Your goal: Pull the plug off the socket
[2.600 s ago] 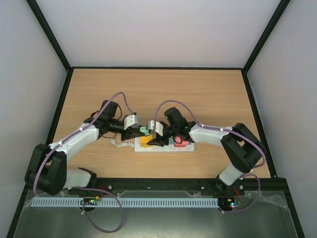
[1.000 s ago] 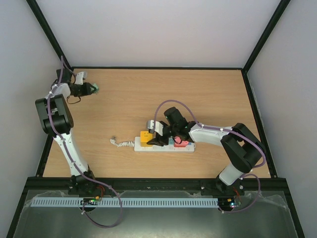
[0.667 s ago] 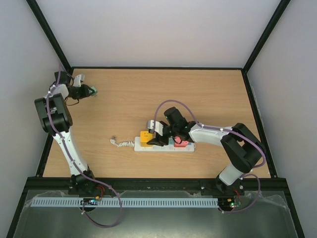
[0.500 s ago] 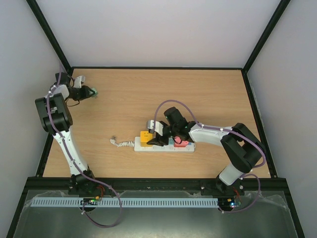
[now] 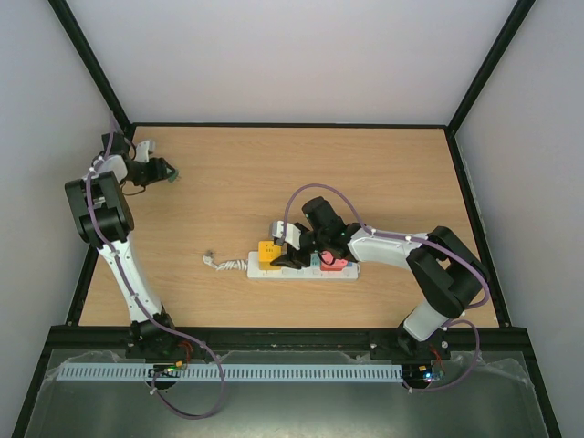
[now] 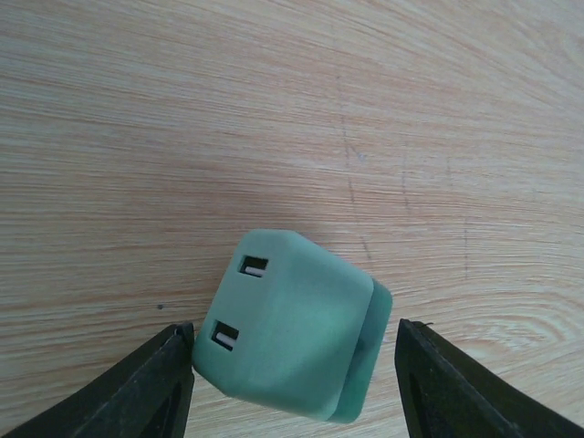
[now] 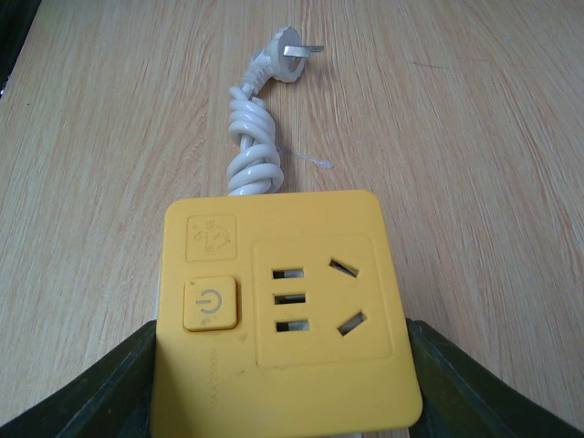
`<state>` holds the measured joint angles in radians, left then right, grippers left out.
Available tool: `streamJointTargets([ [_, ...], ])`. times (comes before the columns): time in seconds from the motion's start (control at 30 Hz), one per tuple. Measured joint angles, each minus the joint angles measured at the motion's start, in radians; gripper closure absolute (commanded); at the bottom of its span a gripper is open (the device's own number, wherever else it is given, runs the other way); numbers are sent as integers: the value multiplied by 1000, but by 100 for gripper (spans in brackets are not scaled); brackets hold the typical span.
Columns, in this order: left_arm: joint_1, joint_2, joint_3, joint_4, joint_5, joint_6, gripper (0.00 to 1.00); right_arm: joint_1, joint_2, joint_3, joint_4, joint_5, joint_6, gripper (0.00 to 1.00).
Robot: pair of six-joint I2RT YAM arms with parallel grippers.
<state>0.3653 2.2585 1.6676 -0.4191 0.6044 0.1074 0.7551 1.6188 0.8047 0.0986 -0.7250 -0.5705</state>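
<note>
- The right hand (image 5: 281, 259) is clenched on the yellow end (image 7: 283, 310) of the socket (image 5: 333, 267), which lies on the worktop (image 5: 365, 173) near the arms' bases. If this hand lifts away at a slant, it could drag or tip the socket (its fingers (image 7: 100, 401) sit flush against both sides of that end).
- Just beyond the yellow end lies the coiled white cord (image 7: 248, 155), its pins bare. An arm sweeping low over it could snag the coil and tow the socket along.
- In the far left corner the green plug (image 6: 292, 347) lies on the worktop, well apart from the socket, so the pulling looks done.
- The left hand (image 5: 162, 172) is released, with a finger on either side of the plug and one finger at its corner. Leaving sideways rather than straight up could send the plug skidding towards the edge.
</note>
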Motion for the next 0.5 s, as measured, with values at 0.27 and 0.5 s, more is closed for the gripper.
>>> streamJointTargets([
  [0.27,0,-50,-42,-5,-41,43,28,0,0,0,0,0,0,72],
  [0.5,0,-198,-132,2,-52,111,24,0,-1,0,0,0,0,67],
])
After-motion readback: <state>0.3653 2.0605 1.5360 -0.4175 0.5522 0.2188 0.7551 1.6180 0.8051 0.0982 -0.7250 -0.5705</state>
